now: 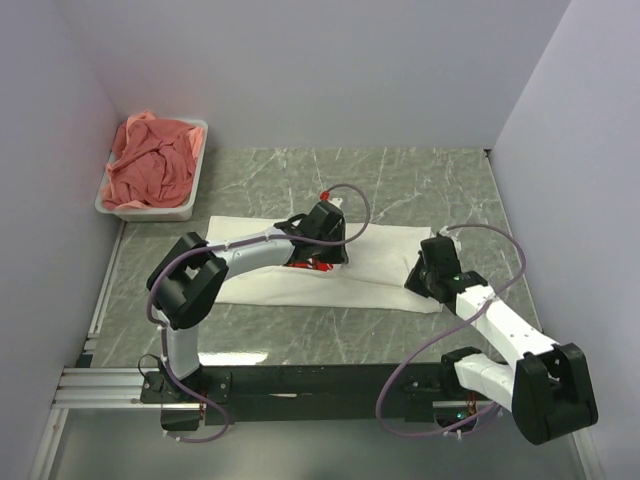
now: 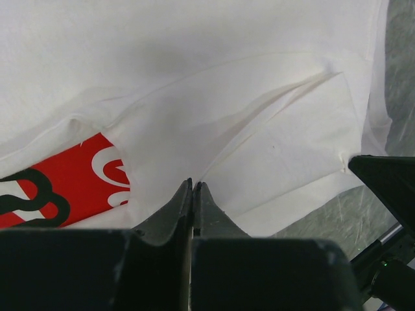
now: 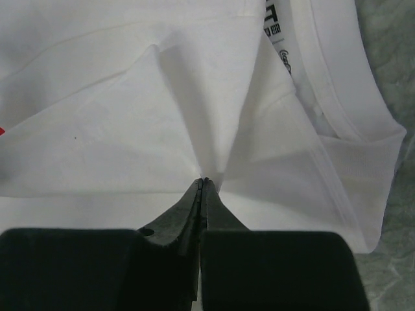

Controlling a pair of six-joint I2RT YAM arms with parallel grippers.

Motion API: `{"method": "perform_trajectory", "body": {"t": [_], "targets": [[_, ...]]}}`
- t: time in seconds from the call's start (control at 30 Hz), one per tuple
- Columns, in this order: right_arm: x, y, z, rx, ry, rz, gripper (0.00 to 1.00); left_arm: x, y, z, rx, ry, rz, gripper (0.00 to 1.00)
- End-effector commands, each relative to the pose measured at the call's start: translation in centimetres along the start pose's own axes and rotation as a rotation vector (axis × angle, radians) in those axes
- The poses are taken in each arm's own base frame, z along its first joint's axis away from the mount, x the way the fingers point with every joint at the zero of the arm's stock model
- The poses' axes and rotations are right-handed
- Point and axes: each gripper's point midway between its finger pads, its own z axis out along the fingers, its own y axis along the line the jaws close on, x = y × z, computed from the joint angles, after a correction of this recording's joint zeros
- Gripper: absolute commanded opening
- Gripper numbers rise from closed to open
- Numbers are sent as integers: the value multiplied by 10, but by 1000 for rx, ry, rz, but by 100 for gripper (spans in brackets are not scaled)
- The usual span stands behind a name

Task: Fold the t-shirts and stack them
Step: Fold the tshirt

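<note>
Surface: marbled table [image 1: 400, 180].
White t-shirt [image 1: 385, 262]: long axis nine-to-three o'clock.
Left gripper [image 2: 193, 186]: pinching mid-cloth.
Right gripper [image 3: 203, 181]: pinching cloth, likely the collar end — three o'clock.

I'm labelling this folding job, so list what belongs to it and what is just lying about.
Belongs to the job:
white t-shirt with a red print, laid out flat
salmon-pink t-shirts, heaped unfolded

Just lying about:
white plastic tub, which only holds the pink heap
marbled table
aluminium rail at the near edge
</note>
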Motion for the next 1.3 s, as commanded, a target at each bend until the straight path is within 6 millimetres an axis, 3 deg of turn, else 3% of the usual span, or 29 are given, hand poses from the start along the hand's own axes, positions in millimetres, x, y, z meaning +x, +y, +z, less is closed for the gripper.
{"method": "perform_trajectory", "body": {"t": [0.0, 0.1, 0.23, 0.43, 0.53, 0.57, 0.67, 0.83, 0.9, 1.0, 1.07, 1.13, 1.27], "targets": [[7, -6, -5, 8, 3, 70, 0, -2, -1, 2, -13, 0, 14, 1], [7, -9, -9, 1, -10, 104, 7, 2, 1, 3, -17, 12, 15, 1], [-3, -9, -18, -3, -55, 132, 26, 8, 0, 6, 1, 34, 21, 4], [-19, 7, -26, -58, -81, 115, 32, 9, -4, 2, 31, 36, 32, 24], [-25, 25, -21, -83, -64, 82, 33, 3, -4, -7, 21, 13, 35, 34], [-33, 40, -25, -113, -77, 61, 33, 2, -2, -9, 11, 7, 33, 39], [-47, 67, -19, -120, -85, 27, 33, -9, 6, -22, -42, -36, 6, 43], [-57, 114, 3, -166, -50, -18, 32, -44, 36, -50, -104, -156, -153, 41], [-53, 124, 16, -165, -23, -34, 31, -59, 61, -56, -182, -198, -206, 36], [-51, 143, 21, -189, -8, -60, 26, -78, 79, -49, -251, -224, -233, 27], [-41, 148, 27, -193, 10, -69, 26, -88, 84, -34, -287, -213, -228, 18], [-29, 146, 30, -190, 34, -74, 26, -89, 90, -17, -322, -194, -220, 10], [-14, 139, 32, -191, 48, -78, 26, -83, 88, 4, -297, -161, -204, 6]]}}
